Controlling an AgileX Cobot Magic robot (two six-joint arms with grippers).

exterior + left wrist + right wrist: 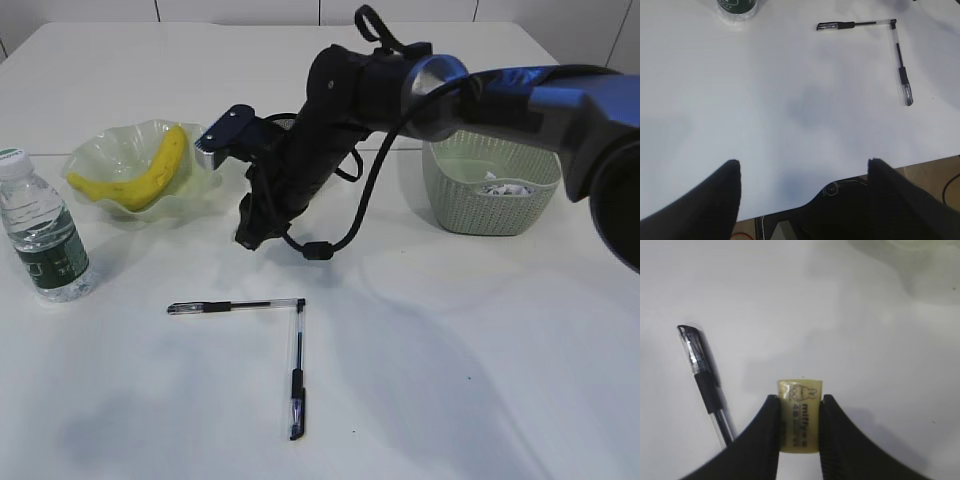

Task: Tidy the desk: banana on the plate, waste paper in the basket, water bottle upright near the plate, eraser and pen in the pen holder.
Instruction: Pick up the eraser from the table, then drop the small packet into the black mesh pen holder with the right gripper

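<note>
My right gripper (800,407) is shut on the pale yellow eraser (800,415), held a little above the white desk (865,340). One pen (705,375) lies just left of it. In the exterior view the right arm reaches across the middle, its gripper (252,236) low beside the plate (105,150), which holds the banana (140,175). Two pens (235,306) (297,370) form an L on the desk. The water bottle (42,232) stands upright at far left. Waste paper (500,187) lies in the basket (490,205). My left gripper (802,167) is open and empty. The pen holder is hidden.
The left gripper hovers over the desk's near edge (805,205), with dark equipment and floor below it. From there the two pens (855,24) (901,70) lie ahead to the right and the bottle's base (737,9) sits at the top left.
</note>
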